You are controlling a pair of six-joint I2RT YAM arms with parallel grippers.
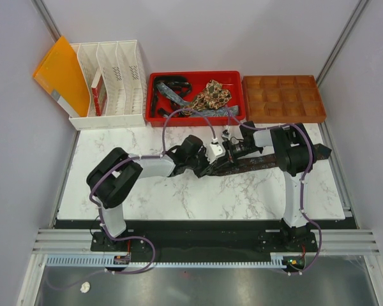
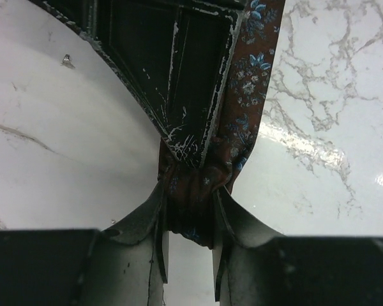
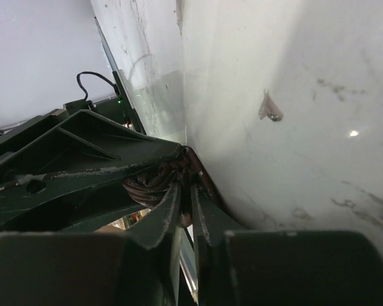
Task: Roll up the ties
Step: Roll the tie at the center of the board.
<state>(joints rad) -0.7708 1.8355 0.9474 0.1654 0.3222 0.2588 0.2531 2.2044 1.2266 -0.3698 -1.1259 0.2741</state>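
At the back left of the marble worktop (image 1: 179,197) stands a white file rack (image 1: 112,118). Beside it a red tray (image 1: 152,95) holds the other ties (image 1: 214,94) in a loose heap. At the worktop's centre the left end effector (image 2: 190,211) is clamped on the bunched end of a brown floral tie (image 2: 246,95). The rest of this tie lies flat, running rightward. The right end effector (image 3: 185,205) meets it there, its fingers nearly together and pinching the same tie's rolled end. A brown compartment tray (image 1: 281,118) sits at the back right.
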